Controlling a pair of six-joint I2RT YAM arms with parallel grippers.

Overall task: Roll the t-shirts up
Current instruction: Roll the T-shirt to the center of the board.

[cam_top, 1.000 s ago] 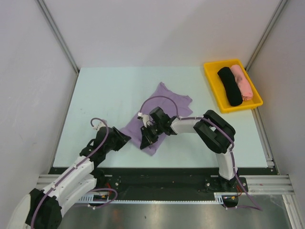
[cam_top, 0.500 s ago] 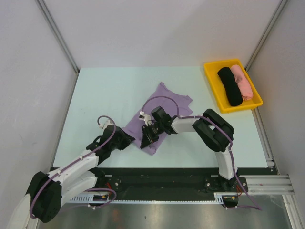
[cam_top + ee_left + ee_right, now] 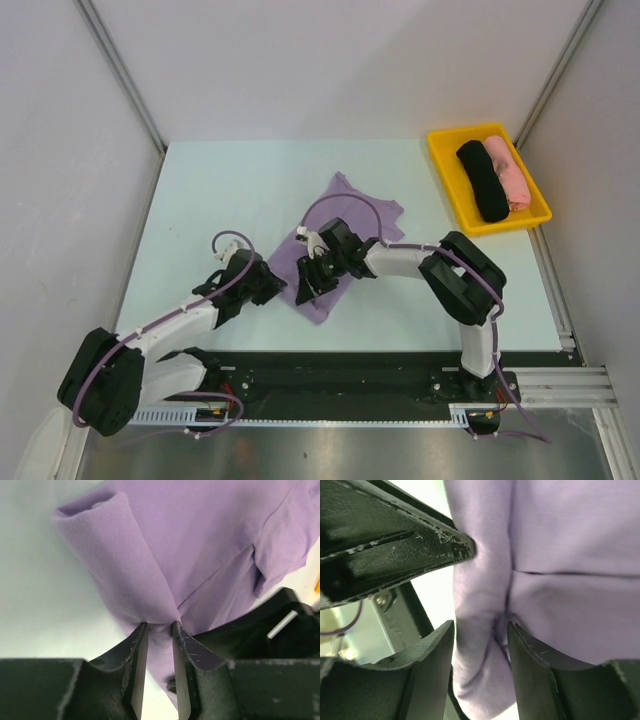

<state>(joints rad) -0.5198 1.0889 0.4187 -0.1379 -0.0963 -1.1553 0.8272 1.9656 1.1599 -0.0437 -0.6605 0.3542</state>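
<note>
The lavender t-shirt [image 3: 350,228] lies in the middle of the table, and its near end is turned over into a thick fold [image 3: 120,565]. My left gripper [image 3: 276,288] is at the near left corner, shut on a pinch of the shirt's fabric [image 3: 159,626]. My right gripper [image 3: 311,281] stands just to its right over the same near end. Its jaws are open, with the rolled fold [image 3: 477,605] loose between the fingers. The two grippers almost touch.
A yellow tray [image 3: 441,141] stands at the back right, holding a black cloth bundle [image 3: 482,181] and a pink cloth bundle [image 3: 509,172]. Metal frame rails run along the table's sides and near edge.
My left gripper has moved right to the shirt's near corner and closed on the fabric. My right gripper has opened its jaws around the fold.
</note>
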